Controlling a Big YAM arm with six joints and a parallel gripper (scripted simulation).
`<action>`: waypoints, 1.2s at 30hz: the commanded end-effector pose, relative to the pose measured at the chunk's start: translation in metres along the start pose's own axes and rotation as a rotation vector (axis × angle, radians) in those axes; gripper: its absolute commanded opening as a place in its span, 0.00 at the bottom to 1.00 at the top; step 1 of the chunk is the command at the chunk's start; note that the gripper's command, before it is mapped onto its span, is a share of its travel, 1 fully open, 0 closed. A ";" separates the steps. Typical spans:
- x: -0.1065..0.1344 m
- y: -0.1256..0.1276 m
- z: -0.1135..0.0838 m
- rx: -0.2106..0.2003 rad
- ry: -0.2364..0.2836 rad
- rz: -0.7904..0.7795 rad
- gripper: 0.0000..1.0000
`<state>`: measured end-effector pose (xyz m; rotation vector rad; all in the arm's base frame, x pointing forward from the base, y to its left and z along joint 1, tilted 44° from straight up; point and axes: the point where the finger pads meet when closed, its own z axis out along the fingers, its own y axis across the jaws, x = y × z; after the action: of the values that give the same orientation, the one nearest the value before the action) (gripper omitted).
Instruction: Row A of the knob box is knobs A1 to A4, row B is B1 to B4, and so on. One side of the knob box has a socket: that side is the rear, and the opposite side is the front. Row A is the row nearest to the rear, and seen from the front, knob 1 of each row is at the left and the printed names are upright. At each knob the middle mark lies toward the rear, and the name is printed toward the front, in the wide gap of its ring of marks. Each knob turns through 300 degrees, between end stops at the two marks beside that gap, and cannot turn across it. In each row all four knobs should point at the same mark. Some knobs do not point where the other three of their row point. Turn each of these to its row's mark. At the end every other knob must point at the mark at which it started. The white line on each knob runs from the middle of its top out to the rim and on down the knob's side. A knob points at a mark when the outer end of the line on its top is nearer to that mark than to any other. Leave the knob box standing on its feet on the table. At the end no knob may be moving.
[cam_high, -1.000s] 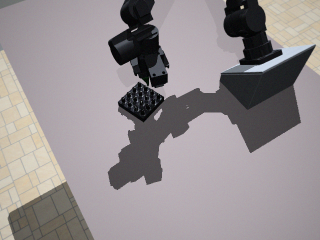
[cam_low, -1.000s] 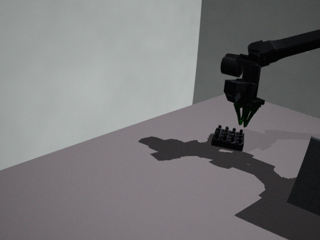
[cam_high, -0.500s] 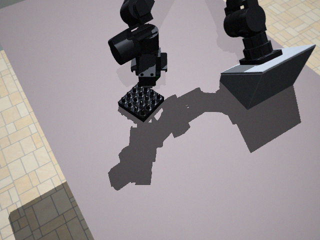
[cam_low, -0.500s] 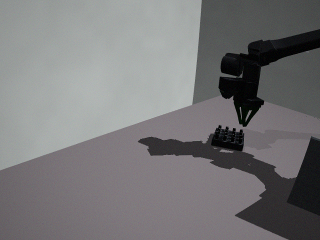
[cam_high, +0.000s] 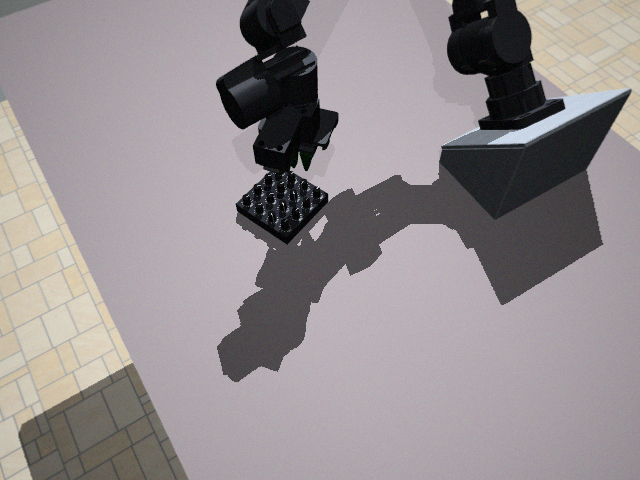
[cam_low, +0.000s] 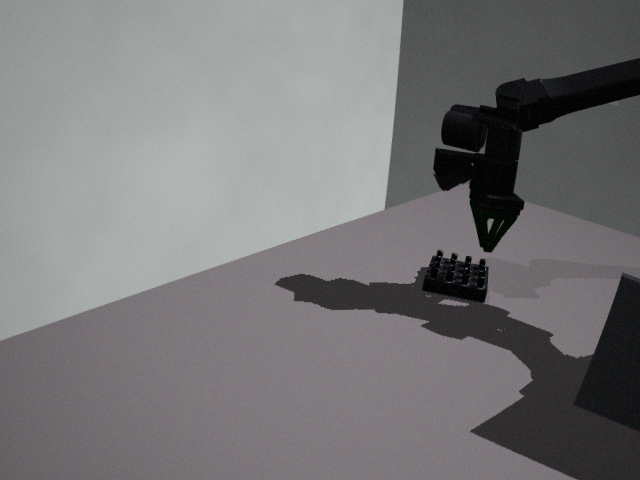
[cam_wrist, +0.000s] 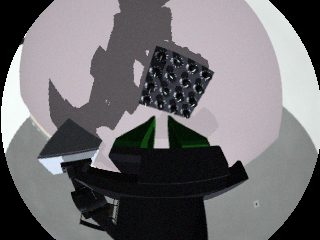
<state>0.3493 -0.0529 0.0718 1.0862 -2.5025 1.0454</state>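
The black knob box (cam_high: 261, 223) (cam_low: 454, 290) (cam_wrist: 166, 66) stands flat on the table, its four-by-four grid of black knobs facing up. White marks and lines show on and around the knobs, but the names and most pointing directions are too small to read. The socket cannot be made out. My gripper (cam_high: 300, 166) (cam_low: 487, 251) (cam_wrist: 161, 119) points down with its green fingers a narrow gap apart and nothing between them. In the exterior view the tips are above the box's right back corner. In the wrist view the box lies just beyond the tips.
The arm's base stands on a grey wedge-shaped stand (cam_high: 522, 180) (cam_low: 615, 356) (cam_wrist: 70, 140), to the right of the box in the top and exterior views. The arm's dark shadow lies across the table (cam_high: 413, 335) (cam_low: 258, 372) beside the box. A pale wall rises behind the table in the exterior view.
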 end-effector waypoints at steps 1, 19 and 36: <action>-0.008 -0.018 -0.021 0.024 -0.039 0.153 0.18; -0.009 -0.017 -0.025 0.019 -0.045 0.521 0.18; -0.009 -0.017 -0.027 0.011 -0.049 0.868 0.18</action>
<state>0.3488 -0.0494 0.0748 0.1202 -2.9616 1.1857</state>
